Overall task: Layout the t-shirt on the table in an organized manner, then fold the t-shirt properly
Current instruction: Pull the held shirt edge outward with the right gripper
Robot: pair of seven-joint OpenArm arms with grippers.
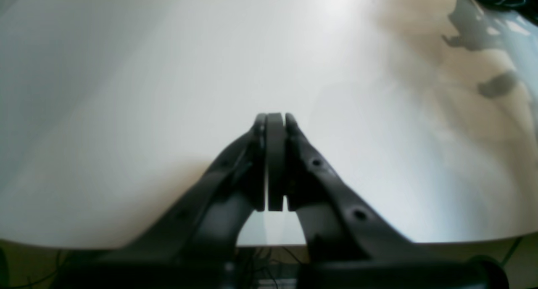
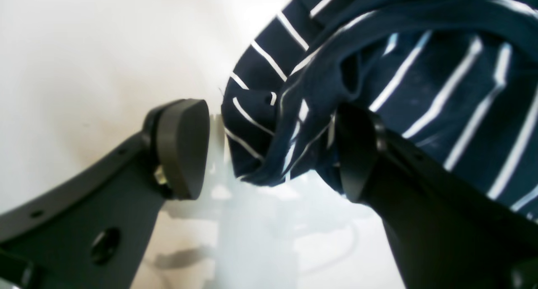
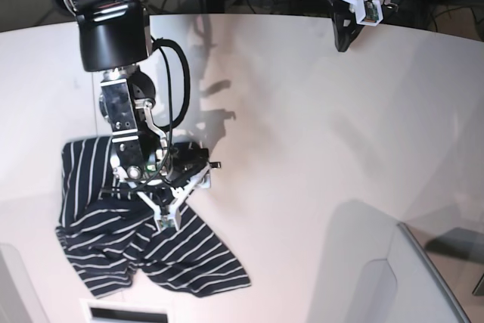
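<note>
1. Left gripper [image 1: 276,125]: pressed fully together, nothing between the pads, poised above bare table [image 1: 126,112] near its curved far edge; in the base view [image 3: 344,41] seen at the top, well apart from the garment.
2. Right gripper [image 2: 271,150]: spread wide, one pad [image 2: 183,148] over bare tabletop, the other finger [image 2: 357,154] lying against the cloth; a bunched fold of fabric sits in the gap between them, not pinched.
3. T-shirt [image 3: 151,247]: dark navy with thin white stripes, crumpled and unfolded on the near left part of the table [image 3: 318,156] in the base view, one section lying toward the rear left, a broader lobe spread toward the front edge.
4. Right gripper in the base view [image 3: 172,203]: lowered onto the garment's upper right margin, arm rising from it toward the top left.
5. Wrist close-up: rolled hem and stripes [image 2: 420,78] filling the upper right, pale table [image 2: 84,49] on the left.
</note>
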